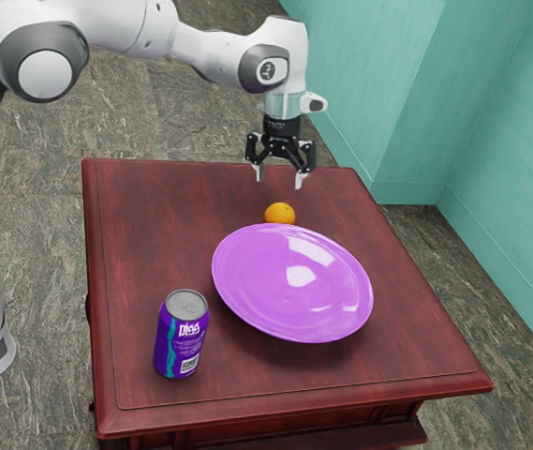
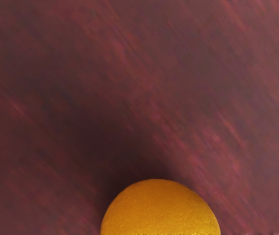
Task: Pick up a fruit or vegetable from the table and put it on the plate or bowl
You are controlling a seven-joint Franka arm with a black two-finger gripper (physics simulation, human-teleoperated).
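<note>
Your gripper (image 1: 279, 175) hangs above the orange (image 1: 280, 213), jaws apart; orange sits just behind the plate (image 1: 247, 281)

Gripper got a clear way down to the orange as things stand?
Probably yes. The gripper hangs open just above the orange, with nothing between them. The plate lies close beside the orange but seems not to cover it.

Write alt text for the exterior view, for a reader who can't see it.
A black two-finger gripper hangs open above an orange on a dark red wooden table. The orange sits by the far rim of a purple plate, and a purple soda can stands upright to the exterior view's left of the plate.
</note>
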